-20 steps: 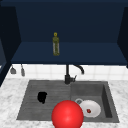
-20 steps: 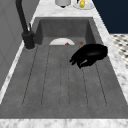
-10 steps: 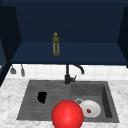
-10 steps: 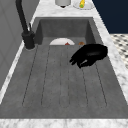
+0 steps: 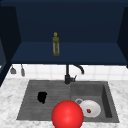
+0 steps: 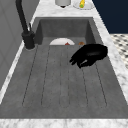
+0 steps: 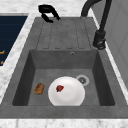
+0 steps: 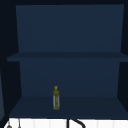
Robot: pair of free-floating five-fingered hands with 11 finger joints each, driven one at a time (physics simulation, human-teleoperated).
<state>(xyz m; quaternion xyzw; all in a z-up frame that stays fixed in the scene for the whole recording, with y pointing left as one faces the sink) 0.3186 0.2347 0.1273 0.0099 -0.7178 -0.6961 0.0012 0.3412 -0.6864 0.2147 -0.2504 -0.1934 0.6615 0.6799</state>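
Note:
A black hand, my left hand (image 5: pixel 42 97), hovers over the ribbed draining board (image 5: pixel 32 100) at the sink's left. It shows again as the hand (image 6: pixel 90 54) in the left side view and as the hand (image 7: pixel 47 11) in the right side view. Its fingers are relaxed, slightly bent, and hold nothing. In the basin lies a white plate (image 7: pixel 66 91) with a small red piece (image 7: pixel 59 88) on it. A brown lump (image 7: pixel 39 88) rests beside the plate. A large red ball (image 5: pixel 67 114) shows at the sink's front edge in the front view.
A black faucet (image 5: pixel 67 75) stands behind the sink's middle. A yellow-green bottle (image 8: pixel 56 98) stands on the dark blue shelf (image 5: pixel 75 56) above. Utensils (image 5: pixel 13 70) hang at the left wall. A dish with something yellow (image 6: pixel 82 3) sits on the counter beyond the basin.

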